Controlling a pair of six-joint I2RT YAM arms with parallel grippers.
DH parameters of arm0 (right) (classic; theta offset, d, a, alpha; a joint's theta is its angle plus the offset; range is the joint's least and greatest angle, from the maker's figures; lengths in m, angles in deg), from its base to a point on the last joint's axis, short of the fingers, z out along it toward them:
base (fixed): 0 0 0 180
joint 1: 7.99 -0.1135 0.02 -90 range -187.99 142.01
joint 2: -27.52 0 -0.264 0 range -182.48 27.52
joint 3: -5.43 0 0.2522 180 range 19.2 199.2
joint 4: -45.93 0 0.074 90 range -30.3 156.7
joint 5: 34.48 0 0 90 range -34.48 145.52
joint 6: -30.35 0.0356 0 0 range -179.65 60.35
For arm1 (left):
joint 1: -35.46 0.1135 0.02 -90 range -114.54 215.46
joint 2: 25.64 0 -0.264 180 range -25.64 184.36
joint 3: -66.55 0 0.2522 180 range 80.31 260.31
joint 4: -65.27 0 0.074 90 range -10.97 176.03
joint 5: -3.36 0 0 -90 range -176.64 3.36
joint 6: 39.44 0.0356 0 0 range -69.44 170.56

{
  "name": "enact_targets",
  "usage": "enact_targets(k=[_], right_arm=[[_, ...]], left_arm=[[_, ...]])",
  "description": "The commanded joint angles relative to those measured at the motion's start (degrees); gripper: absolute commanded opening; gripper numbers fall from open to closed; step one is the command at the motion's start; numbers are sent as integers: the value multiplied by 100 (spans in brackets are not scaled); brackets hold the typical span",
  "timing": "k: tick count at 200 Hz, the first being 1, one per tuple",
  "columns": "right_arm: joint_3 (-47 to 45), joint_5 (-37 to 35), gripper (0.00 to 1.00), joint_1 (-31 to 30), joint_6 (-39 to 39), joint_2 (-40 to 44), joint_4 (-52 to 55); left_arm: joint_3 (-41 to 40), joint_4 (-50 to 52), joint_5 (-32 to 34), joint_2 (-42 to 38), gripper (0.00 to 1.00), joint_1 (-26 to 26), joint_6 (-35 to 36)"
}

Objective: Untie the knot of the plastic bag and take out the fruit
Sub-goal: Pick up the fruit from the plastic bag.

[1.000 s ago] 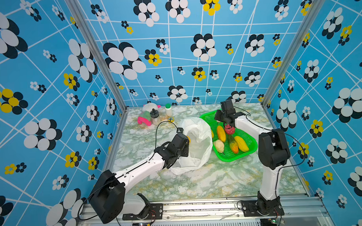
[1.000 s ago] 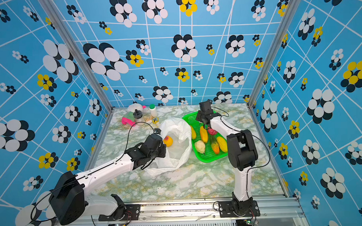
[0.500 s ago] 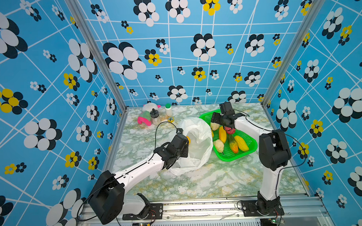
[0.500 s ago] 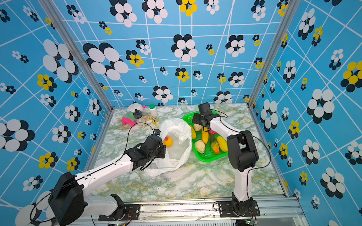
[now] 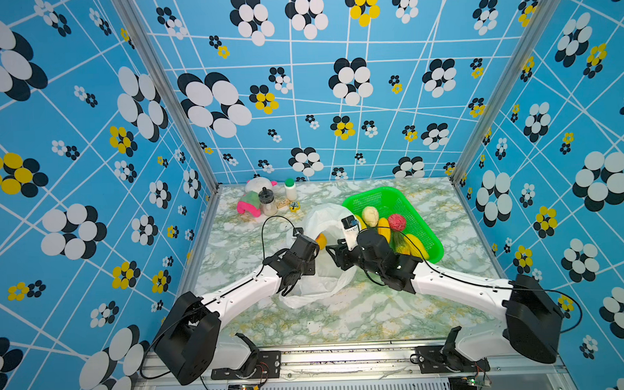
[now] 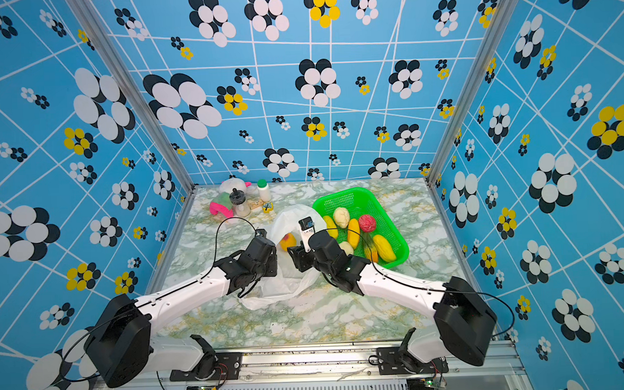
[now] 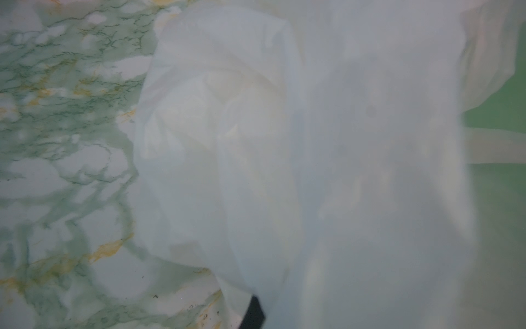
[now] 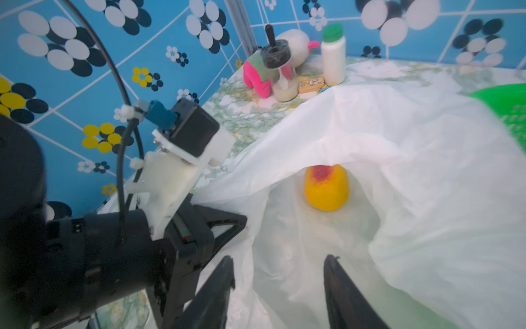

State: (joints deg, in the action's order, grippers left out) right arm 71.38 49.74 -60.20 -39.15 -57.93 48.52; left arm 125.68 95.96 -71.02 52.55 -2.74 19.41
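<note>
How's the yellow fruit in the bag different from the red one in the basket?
The yellow fruit looks smooth with a red patch and sits inside the plastic bag; the red fruit is lumpy, all red, and lies in the green basket. Both are small.

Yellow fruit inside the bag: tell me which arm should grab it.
Right. The right gripper stands open, facing the yellow fruit inside the plastic bag; the left gripper is shut on the bag's rim, holding it up.

Right hand (image 8: 279, 257) moved from basket (image 5: 375, 201) to plastic bag (image 5: 324, 217)
</note>
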Motion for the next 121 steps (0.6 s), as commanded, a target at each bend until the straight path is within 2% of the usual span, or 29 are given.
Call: enact_targets(k=[1, 21, 62, 84, 121], right_arm=[[345, -71, 48, 31, 269, -836, -315], [879, -399, 47, 26, 341, -1576, -2], [1721, -1500, 54, 36, 253, -2496, 401], [2141, -1792, 67, 40, 175, -2802, 503], [3119, -1937, 79, 43, 139, -3569, 1012]], left_arm=[[-104, -71, -58, -74, 0, 57, -147], [-115, -93, -92, -86, 0, 79, -154], [104, -145, -208, 19, 0, 145, -116], [253, -172, -245, 106, 0, 150, -99], [246, -251, -334, 169, 0, 163, -128]])
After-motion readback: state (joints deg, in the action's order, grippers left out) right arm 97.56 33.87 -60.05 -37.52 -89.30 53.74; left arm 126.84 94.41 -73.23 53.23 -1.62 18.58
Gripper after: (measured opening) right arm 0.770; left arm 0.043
